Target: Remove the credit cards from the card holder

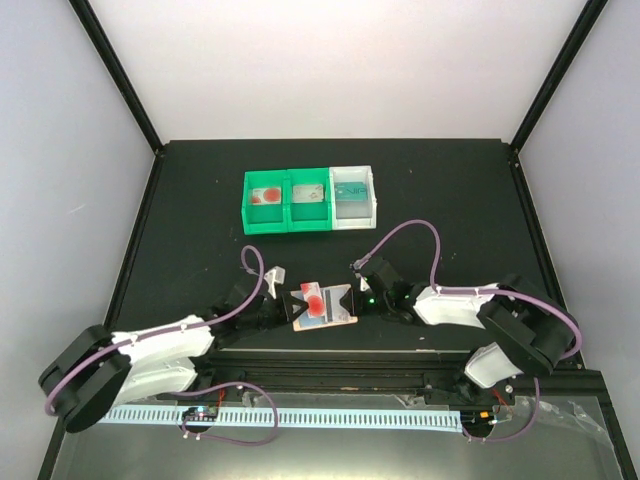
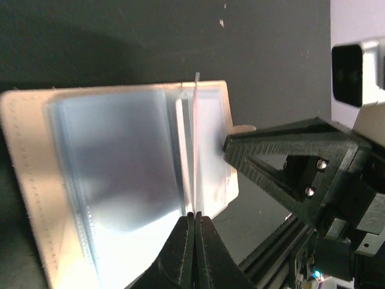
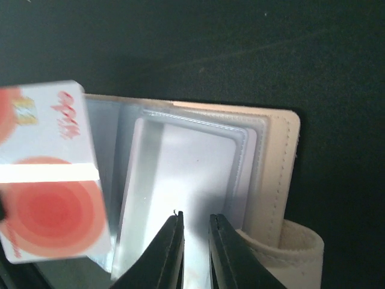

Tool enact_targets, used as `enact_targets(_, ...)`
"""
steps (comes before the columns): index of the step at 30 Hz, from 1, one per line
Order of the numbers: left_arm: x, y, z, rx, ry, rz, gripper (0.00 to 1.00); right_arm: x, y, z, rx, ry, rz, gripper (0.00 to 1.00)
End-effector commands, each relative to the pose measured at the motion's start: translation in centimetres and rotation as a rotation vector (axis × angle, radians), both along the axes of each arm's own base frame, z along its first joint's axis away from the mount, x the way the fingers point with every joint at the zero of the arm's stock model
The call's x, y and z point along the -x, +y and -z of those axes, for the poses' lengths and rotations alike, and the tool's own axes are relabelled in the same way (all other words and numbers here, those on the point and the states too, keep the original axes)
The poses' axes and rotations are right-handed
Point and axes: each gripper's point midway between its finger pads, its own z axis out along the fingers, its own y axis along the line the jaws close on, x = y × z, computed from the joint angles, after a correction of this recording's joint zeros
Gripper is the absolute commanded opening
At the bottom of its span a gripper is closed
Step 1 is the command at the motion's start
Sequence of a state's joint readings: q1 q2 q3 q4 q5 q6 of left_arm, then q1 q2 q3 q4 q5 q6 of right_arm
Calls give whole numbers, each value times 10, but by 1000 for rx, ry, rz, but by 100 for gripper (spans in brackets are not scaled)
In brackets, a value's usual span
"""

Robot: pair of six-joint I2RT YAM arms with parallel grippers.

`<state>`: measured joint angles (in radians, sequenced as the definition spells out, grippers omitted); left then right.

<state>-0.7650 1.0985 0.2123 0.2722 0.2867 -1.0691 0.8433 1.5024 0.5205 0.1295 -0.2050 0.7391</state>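
Note:
The tan card holder (image 1: 338, 318) lies open on the black table between my two grippers. It shows clear blue-grey sleeves in the left wrist view (image 2: 114, 162) and the right wrist view (image 3: 277, 162). My left gripper (image 1: 298, 303) (image 2: 195, 217) is shut on a white credit card with red circles (image 1: 315, 303). That card stands edge-on above the holder's fold (image 2: 195, 150) and looks blurred in the right wrist view (image 3: 51, 180). My right gripper (image 1: 347, 297) (image 3: 195, 220) has its jaws a narrow gap apart, empty, over the holder's right sleeve near the snap tab (image 3: 295, 247).
At the back stand two joined green bins (image 1: 286, 222) and a white bin (image 1: 376, 205). A white and red card (image 1: 266, 195) lies in the left one, a greyish card (image 1: 310, 194) in the middle one and a teal card (image 1: 351, 195) in the white one. A metal rail (image 1: 330, 362) runs along the near edge.

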Motion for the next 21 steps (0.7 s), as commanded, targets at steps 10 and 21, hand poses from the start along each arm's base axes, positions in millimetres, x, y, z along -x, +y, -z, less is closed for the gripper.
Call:
enact_targets(10, -6, 27, -46, 34, -187, -97, 2, 10, 10, -61, -144, -46, -44, 27)
enact_targets(21, 8, 12, -108, 273, -322, -3, 2, 40, 42, -133, -534, 3, -179, 41)
